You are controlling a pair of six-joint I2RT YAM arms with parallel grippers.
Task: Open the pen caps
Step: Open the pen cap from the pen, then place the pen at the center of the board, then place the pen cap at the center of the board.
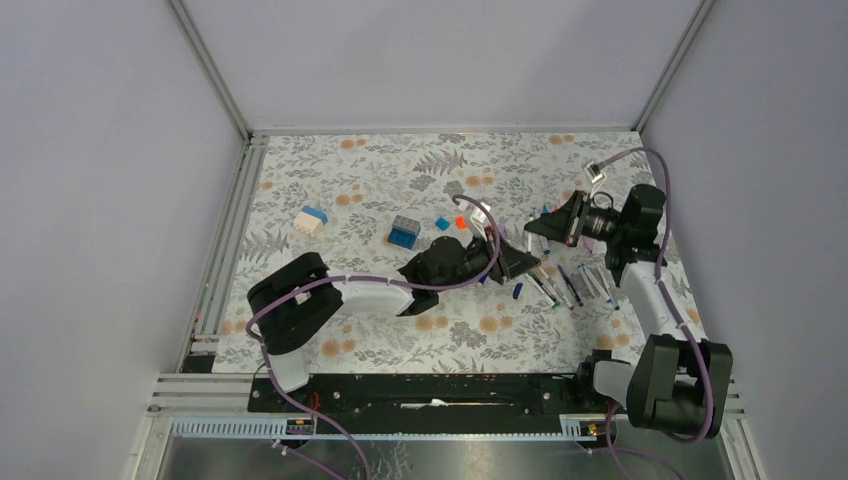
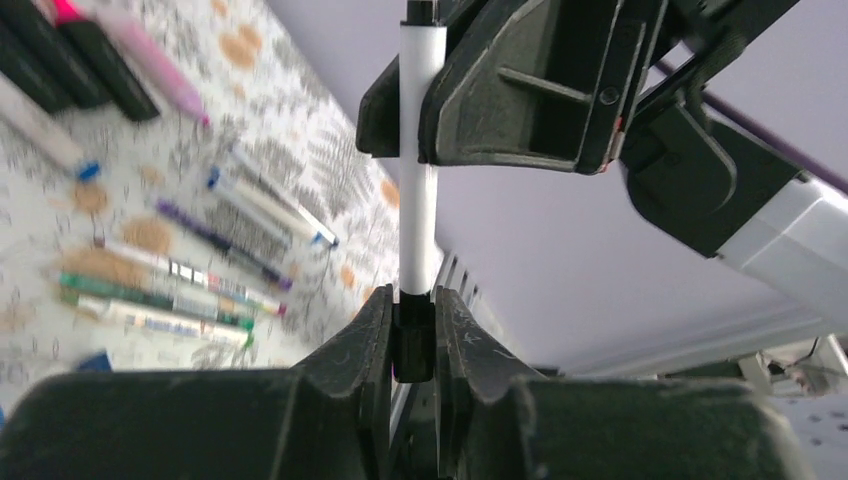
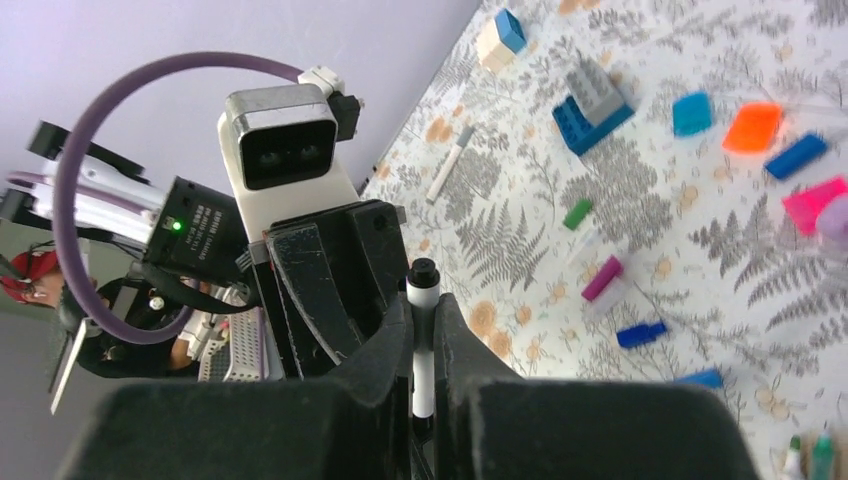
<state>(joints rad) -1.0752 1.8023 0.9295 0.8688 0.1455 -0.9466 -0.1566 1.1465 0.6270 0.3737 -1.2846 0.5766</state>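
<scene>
Left gripper [image 2: 413, 300] clamps the black cap [image 2: 413, 350] between its fingertips; right gripper [image 2: 418, 120], just beyond, clamps the white pen [image 2: 418, 230]. Step: uncapping. Next move requires a straight pull apart along the pen.

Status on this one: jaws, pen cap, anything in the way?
Left gripper, jaws shut on black cap. Right gripper, jaws shut on white pen barrel. Cap not yet off. Nothing blocking the pull.
</scene>
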